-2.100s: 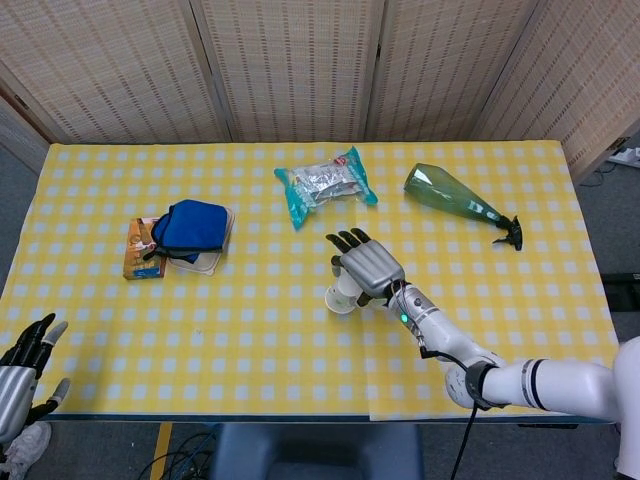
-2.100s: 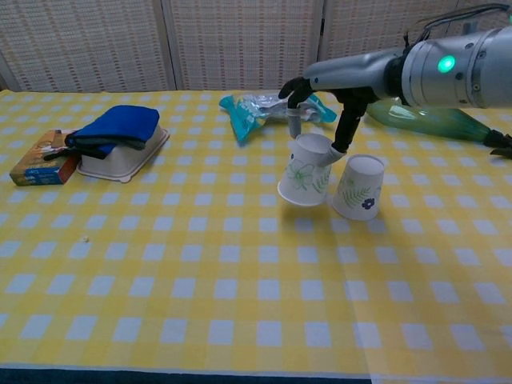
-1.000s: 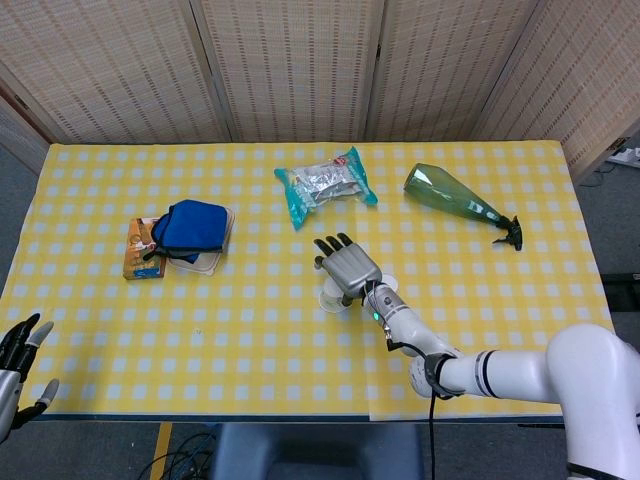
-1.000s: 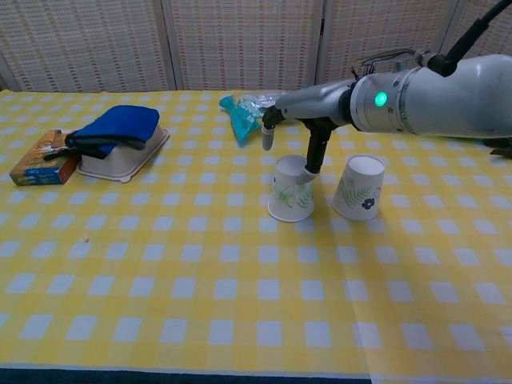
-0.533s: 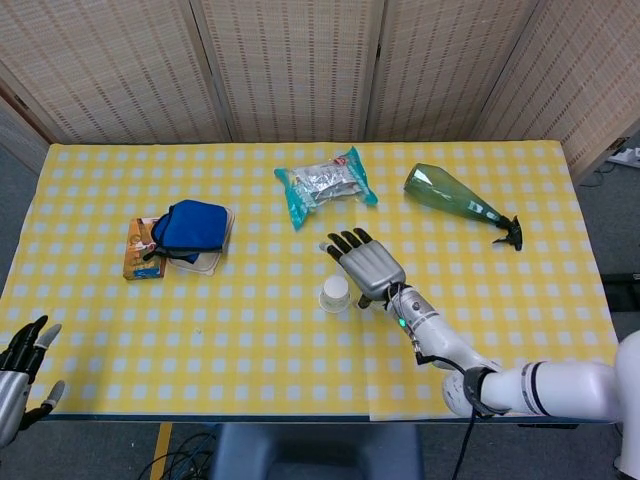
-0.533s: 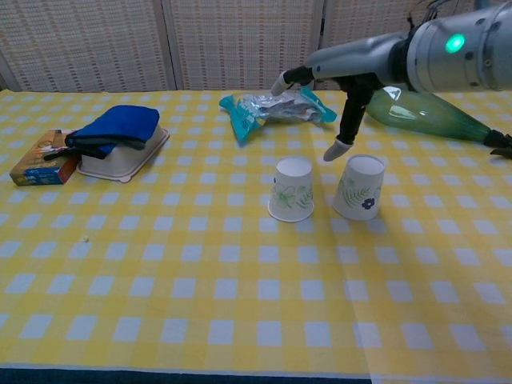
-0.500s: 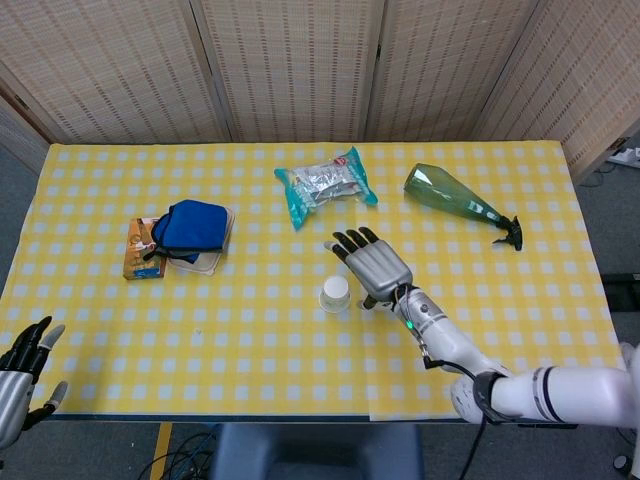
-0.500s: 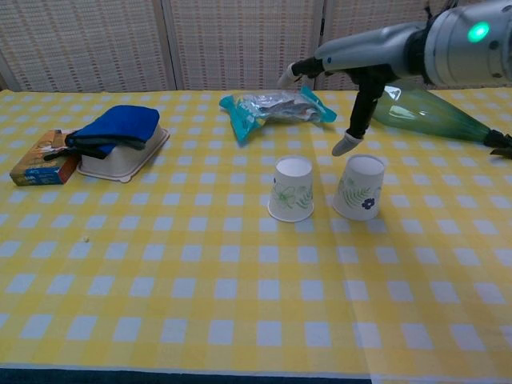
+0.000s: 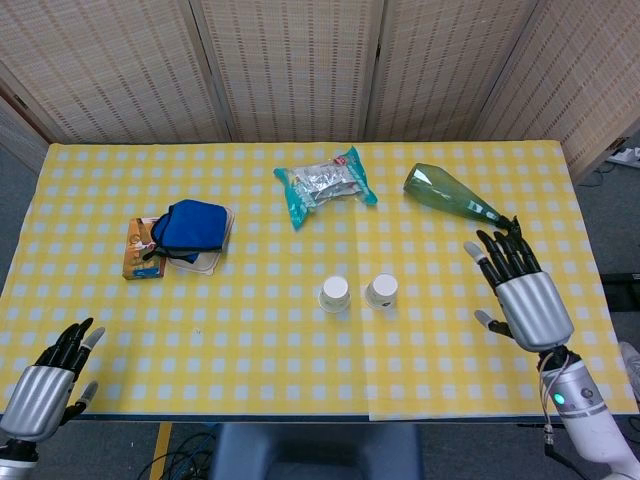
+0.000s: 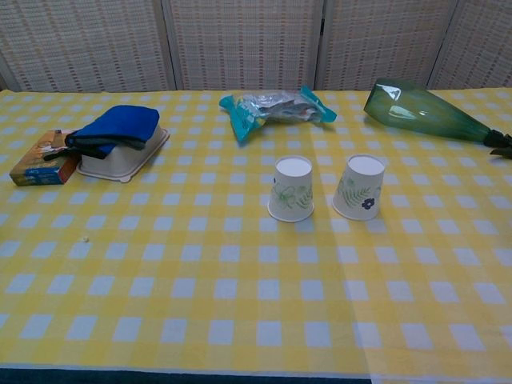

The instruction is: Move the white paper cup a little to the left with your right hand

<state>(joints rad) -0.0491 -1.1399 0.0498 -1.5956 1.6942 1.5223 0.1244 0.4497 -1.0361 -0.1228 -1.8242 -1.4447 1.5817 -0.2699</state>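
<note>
Two white paper cups stood upside down side by side at the bench's (image 9: 200, 330) centre, the left cup (image 9: 335, 294) just beside the right cup (image 9: 381, 291). The right hand (image 9: 520, 290) hovered at right, fingers spread, empty; the left hand (image 9: 45, 385) lay open, lower left.

At the lower right of the head view we see our right hand (image 9: 527, 300): a ribbed silver-grey metal back, black fingers (image 9: 497, 253) with pale grey tips. Below it sits a white wrist (image 9: 572, 392) with a small green light, and a thin black cable trails off it. At the lower left corner, our left hand (image 9: 45, 385) looks the same: silver back, black fingers, light tips.
</note>
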